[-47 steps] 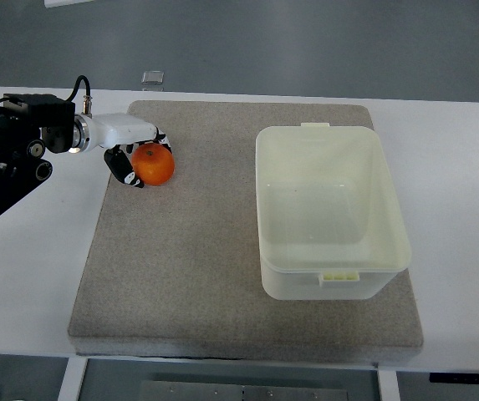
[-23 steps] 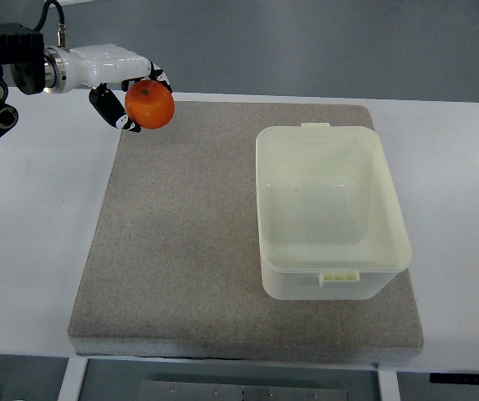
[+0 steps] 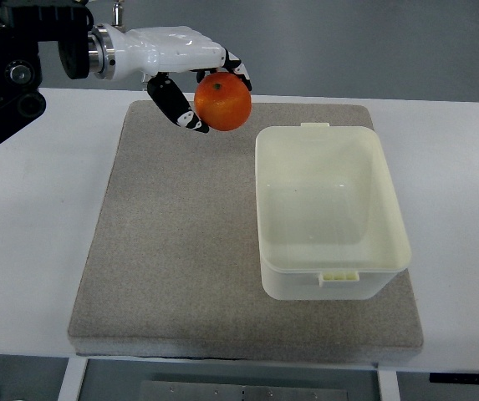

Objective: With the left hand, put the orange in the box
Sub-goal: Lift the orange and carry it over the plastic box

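One orange [image 3: 222,101] sits gripped in our left hand [image 3: 191,71], top centre of frame, just upper left of the box [image 3: 331,213].

A white desk [image 3: 30,251] carries a grey mat [image 3: 180,251] that covers most of its middle. On the mat's right half stands a pale, open box [image 3: 389,251], below and to the right of the fingers [image 3: 172,104]. The fingers hang over the mat's far edge, the box near them but apart.
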You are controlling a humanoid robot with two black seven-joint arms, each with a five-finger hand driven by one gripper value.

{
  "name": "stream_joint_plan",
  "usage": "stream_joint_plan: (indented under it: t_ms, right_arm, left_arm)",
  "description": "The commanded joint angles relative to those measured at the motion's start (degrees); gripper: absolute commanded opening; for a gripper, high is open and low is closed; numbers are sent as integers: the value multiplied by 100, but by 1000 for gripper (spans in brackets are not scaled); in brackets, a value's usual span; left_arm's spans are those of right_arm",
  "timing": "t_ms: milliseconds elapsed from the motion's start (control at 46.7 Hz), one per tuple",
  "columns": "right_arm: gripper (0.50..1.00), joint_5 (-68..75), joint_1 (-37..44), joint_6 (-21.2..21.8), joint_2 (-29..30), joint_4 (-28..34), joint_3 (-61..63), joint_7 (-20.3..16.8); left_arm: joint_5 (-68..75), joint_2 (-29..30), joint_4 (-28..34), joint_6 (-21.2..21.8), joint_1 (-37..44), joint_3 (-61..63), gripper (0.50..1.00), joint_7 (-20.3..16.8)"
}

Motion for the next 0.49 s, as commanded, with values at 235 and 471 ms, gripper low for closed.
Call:
stream_joint_plan:
  t_ms: [235,471]
  right_arm:
    - [932,0,0,0,0,0,0,-1]
    - [932,0,0,0,0,0,0,-1]
  left_arm:
    - [63,-940,45,-294,-162,132,500,27]
    - [334,-1362,150,-277,-267,422,500,35]
